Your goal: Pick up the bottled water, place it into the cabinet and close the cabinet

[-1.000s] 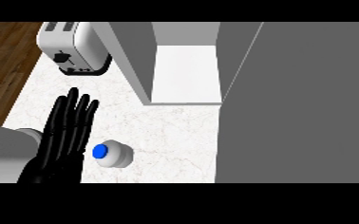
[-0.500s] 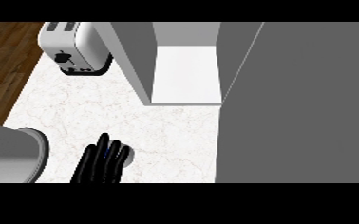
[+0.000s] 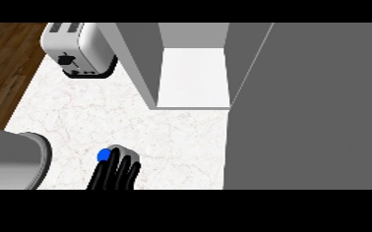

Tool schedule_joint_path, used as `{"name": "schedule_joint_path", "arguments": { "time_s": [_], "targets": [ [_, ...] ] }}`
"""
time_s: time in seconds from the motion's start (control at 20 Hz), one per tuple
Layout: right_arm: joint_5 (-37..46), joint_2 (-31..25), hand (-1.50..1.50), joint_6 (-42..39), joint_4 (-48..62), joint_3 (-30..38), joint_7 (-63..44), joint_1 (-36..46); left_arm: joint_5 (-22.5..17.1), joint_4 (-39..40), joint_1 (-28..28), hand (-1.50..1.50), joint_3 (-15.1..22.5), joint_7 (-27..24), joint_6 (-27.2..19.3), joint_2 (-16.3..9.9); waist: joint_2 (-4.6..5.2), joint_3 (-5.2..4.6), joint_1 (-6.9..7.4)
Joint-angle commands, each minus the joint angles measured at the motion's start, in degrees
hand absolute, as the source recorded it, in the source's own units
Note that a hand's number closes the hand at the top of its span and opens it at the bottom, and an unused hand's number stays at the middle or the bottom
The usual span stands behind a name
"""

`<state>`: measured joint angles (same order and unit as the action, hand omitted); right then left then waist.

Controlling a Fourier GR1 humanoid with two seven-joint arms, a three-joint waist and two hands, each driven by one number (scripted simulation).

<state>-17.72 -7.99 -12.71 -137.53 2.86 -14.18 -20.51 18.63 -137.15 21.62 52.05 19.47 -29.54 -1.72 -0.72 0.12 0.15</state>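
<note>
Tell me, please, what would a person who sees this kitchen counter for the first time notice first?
The eye likely goes first to the bottled water's blue cap at the lower left, partly covered by a black robot hand that comes in from the lower edge. Next comes the open cabinet in the upper middle, with its pale bare shelf. A silver toaster stands at the upper left.

A home kitchen, seen from steeply above. A white marble-patterned counter [image 3: 109, 113] fills the middle of the view. A shiny silver toaster [image 3: 76, 49] with two slots and a side lever stands at its far left corner. Beside the toaster, a grey cabinet [image 3: 193, 73] stands open, showing a pale inner shelf. Dark wooden floor [image 3: 18, 54] shows along the left edge.
</note>
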Motion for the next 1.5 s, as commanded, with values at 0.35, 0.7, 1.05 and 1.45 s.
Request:
{"name": "schedule_joint_path", "arguments": {
  "time_s": [0.35, 0.7, 1.05, 1.45],
  "targets": [
    [-7.8, 1.1, -1.50, -0.9, -10.0, 0.7, -3.1, -5.9, 11.4, -7.6, 2.9, -1.50, 8.9, 3.7, -5.3, -3.6, -0.20, 0.01, -0.14],
    [-10.1, 0.1, -1.50, -0.4, -9.4, 3.4, -4.0, -4.1, 12.4, -4.4, 3.1, -1.50, 5.5, 0.6, -10.3, -3.9, 0.10, -0.04, 0.11],
    [-12.8, -0.9, -1.50, -1.9, -11.4, 5.9, -3.2, -7.2, 7.6, -7.4, 7.4, -1.50, 1.6, -2.7, -13.0, -10.6, -0.02, -0.18, 0.01],
    [-15.1, -0.3, -1.50, -4.3, -10.5, 7.7, -0.1, -10.0, -5.3, -1.3, 7.4, -1.50, -9.1, -7.0, -12.9, -15.8, 0.38, -0.31, -0.96]
  ]
}}
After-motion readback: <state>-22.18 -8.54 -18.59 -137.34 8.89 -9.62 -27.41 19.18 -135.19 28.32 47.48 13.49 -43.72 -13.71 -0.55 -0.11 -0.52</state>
